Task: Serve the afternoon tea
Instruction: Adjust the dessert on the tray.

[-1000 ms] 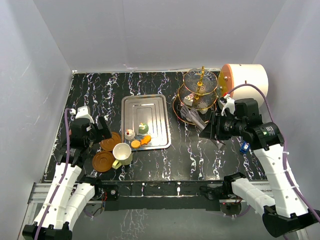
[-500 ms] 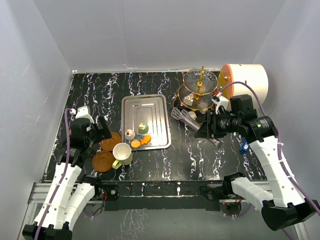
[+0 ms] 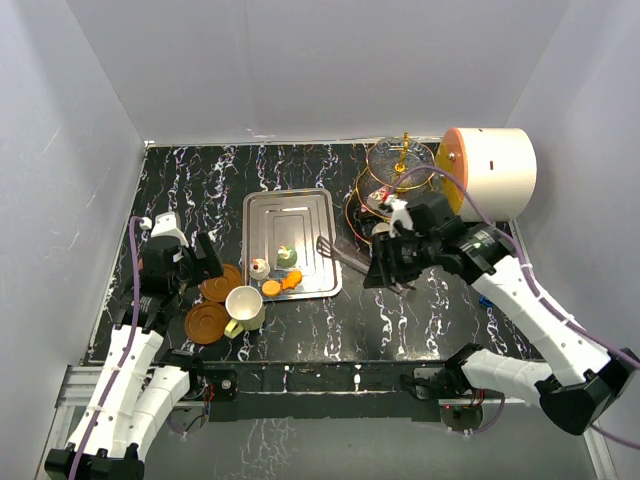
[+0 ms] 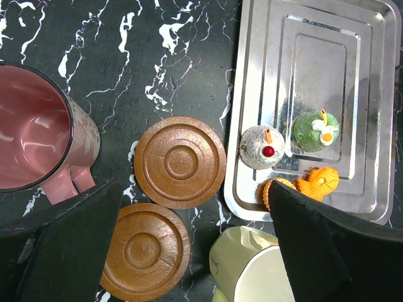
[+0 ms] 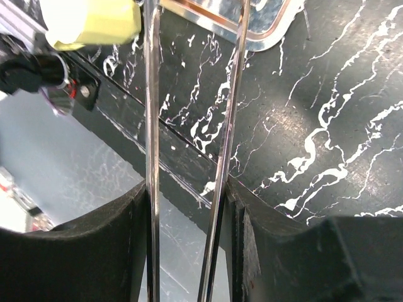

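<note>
Only the left wrist view showed the glossy pink cup, which stood beside a ridged brown saucer and a second saucer under the wide-spread left gripper. The stepped steel tray held a white cake, a green cake and orange cakes. The cream cup sat at its near edge. The overhead view alone showed the tiered glass stand at the back right of the surface. The right gripper was clenched on thin steel tongs.

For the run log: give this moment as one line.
left end effector: open, over saucers | right end effector: shut on tongs, tips at tray | cakes: on tray
</note>
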### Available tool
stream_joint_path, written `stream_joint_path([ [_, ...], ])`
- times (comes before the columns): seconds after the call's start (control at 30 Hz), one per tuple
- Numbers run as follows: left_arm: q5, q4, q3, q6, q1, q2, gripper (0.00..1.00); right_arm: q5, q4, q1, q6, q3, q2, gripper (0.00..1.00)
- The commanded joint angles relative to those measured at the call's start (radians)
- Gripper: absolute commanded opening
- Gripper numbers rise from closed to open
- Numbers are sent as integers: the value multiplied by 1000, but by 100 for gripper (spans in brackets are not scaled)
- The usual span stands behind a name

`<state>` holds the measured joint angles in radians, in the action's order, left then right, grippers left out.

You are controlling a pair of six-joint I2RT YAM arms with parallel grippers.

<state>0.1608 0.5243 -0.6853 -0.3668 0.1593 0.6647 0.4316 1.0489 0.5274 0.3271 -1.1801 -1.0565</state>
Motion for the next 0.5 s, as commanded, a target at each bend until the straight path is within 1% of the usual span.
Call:
stream_joint_path([
  [0.0, 6, 2, -8, 2, 2, 1, 99, -229, -74, 183, 92, -57, -62, 42],
  [0.13, 11, 3, -9, 1, 2, 0, 99, -402, -41, 323, 122, -98, -161, 41],
  [0.27, 16, 4, -9, 0, 2, -2, 99, -516, -25, 444, 139, -150, -268, 40],
  [0.47, 17, 6, -11, -1, 2, -5, 99, -603, -10, 522, 152, -212, -369, 40],
])
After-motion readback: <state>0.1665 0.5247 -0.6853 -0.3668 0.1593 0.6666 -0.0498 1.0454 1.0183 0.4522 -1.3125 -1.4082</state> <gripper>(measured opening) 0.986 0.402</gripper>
